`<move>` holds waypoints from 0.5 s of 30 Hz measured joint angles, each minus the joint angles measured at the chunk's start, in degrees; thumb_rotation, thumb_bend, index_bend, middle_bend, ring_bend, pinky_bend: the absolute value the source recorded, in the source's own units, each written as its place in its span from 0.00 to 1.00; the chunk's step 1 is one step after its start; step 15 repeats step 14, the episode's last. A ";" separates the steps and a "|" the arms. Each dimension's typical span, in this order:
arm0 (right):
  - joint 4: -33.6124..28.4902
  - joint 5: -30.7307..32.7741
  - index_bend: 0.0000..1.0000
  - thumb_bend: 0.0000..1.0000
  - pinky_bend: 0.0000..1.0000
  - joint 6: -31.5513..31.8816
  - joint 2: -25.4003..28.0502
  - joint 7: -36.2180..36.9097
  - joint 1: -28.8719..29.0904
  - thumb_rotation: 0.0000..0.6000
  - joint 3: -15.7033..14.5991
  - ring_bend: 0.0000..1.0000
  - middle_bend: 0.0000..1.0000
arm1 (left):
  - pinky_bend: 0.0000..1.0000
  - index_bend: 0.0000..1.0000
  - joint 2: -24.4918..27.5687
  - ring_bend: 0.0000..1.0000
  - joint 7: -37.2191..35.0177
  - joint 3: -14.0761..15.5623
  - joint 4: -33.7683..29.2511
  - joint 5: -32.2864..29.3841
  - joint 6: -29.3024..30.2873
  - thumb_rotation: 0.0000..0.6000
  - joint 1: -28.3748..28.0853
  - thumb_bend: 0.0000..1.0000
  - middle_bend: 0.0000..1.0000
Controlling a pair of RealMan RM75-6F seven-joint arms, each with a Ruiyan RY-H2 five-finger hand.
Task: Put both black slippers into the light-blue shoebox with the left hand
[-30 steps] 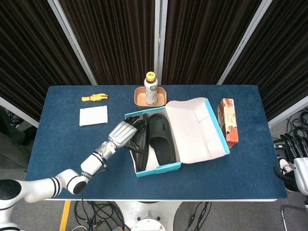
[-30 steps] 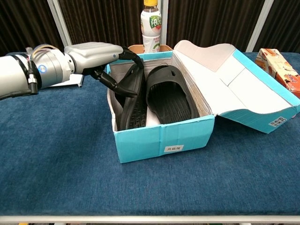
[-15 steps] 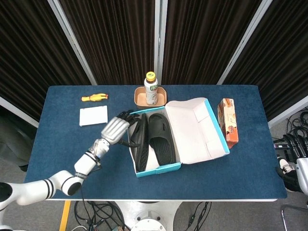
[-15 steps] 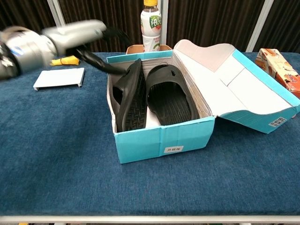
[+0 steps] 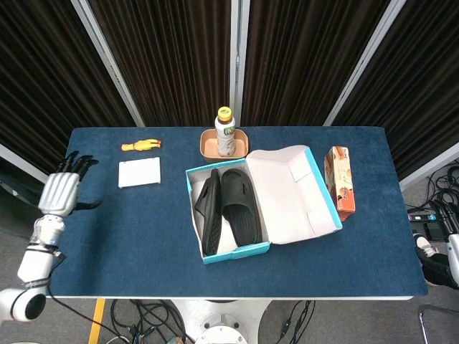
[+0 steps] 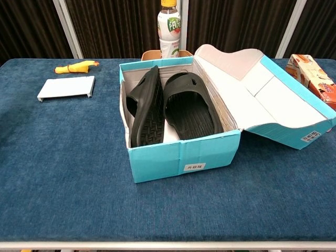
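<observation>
Slippers boxed, task looks done

Both black slippers sit inside light-blue shoebox. Left slipper on edge, sole facing out, leaning against box's left wall. Right slipper flat, strap side up, just beside the first, touching or nearly so. Same layout in head view: tilted slipper, flat slipper, both within the box walls. Nothing black on the table outside the box. Lid flipped open to the right, resting on the cloth.

Judged progress: both placements complete, nothing left except maybe settling the tilted slipper flat, which task sentence does not ask for. Lid closing not asked for either.

Left hand well apart from the box, off the table's left edge in head view, fingers spread, holding nothing. Not seen in chest view. Right hand: only partly visible at the far right edge of head view, not visible in chest view, so state unknown.

Around the box: bottle standing in a small tan tray behind the box, white flat pad and yellow toy at far left, orange carton beyond the lid at right. All on blue tablecloth.
</observation>
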 measured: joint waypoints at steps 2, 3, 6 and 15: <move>0.21 -0.95 0.00 0.10 0.06 0.66 -0.82 -0.33 -0.10 1.00 -0.27 0.00 0.09 | 0.13 0.21 0.96 0.00 0.02 1.09 -1.27 -0.08 3.02 1.00 2.95 0.00 0.14; 0.25 -1.29 0.00 0.10 0.06 1.00 -1.13 -0.59 -0.20 1.00 -0.40 0.00 0.09 | 0.13 0.21 1.48 0.00 0.04 1.82 -2.08 0.03 5.16 1.00 4.88 0.00 0.14; 0.12 -2.21 0.00 0.14 0.06 1.55 -1.59 -0.88 -0.55 1.00 -1.04 0.00 0.09 | 0.13 0.21 2.34 0.00 0.32 3.43 -3.90 0.72 10.68 1.00 9.39 0.00 0.14; -0.37 -3.36 0.00 0.16 0.06 1.70 -1.66 1.19 -1.32 1.00 -2.34 0.00 0.09 | 0.12 0.21 3.37 0.00 3.51 8.19 -9.77 6.44 20.42 1.00 18.60 0.00 0.14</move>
